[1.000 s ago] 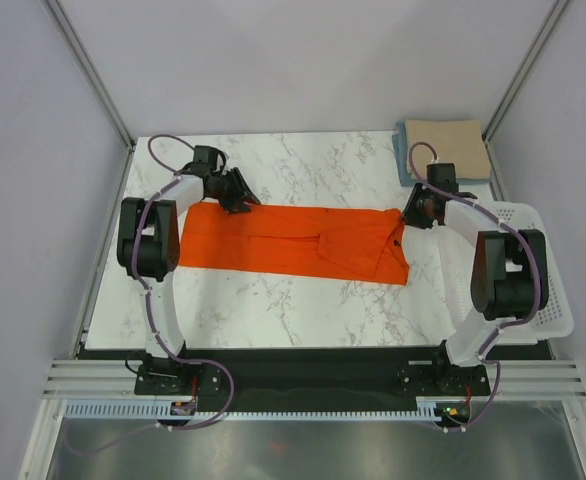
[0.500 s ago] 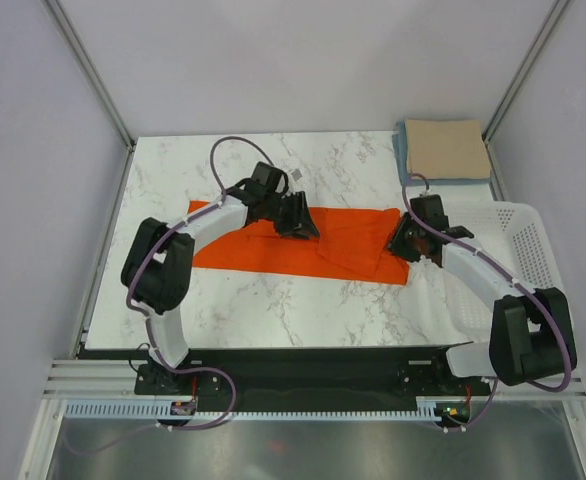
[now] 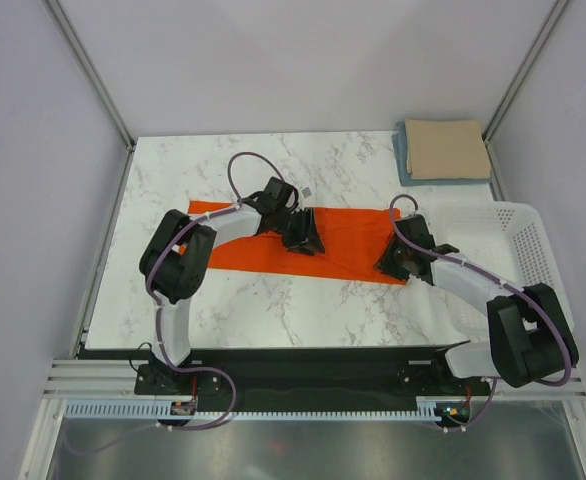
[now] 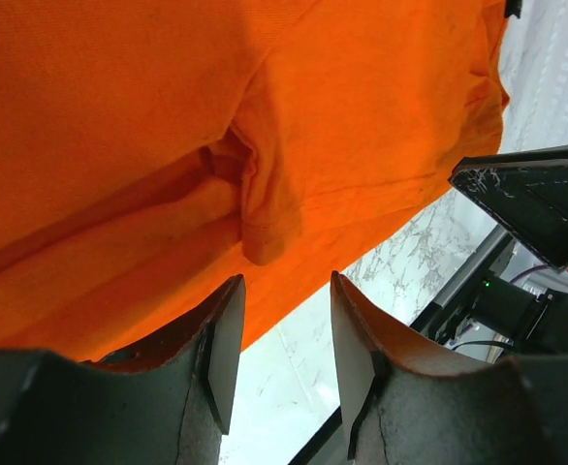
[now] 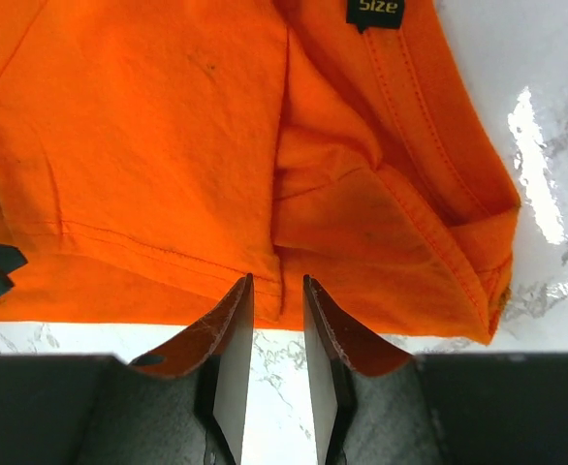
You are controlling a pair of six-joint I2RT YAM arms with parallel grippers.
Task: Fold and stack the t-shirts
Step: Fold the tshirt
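The orange t-shirt (image 3: 353, 245) lies as a long flat band across the middle of the marble table. My left gripper (image 3: 306, 240) hovers over its middle, open; the left wrist view shows bare marble between its fingers and the orange t-shirt (image 4: 265, 97) beyond them. My right gripper (image 3: 387, 264) is at the shirt's near right edge. Its jaws stand a narrow gap apart in the right wrist view (image 5: 277, 289), tips at the hem of the orange t-shirt (image 5: 148, 126), gripping nothing. A folded tan t-shirt (image 3: 446, 148) rests on a light blue t-shirt (image 3: 405, 160) at the back right corner.
A white perforated basket (image 3: 533, 240) stands at the table's right edge, close to my right arm. The black size label (image 5: 373, 10) marks the collar end of the shirt. My right gripper's dark finger (image 4: 536, 203) shows in the left wrist view.
My left gripper swung from the shirt's back edge, left of its middle, to its middle. My right gripper moved from the far right edge to the near right edge.
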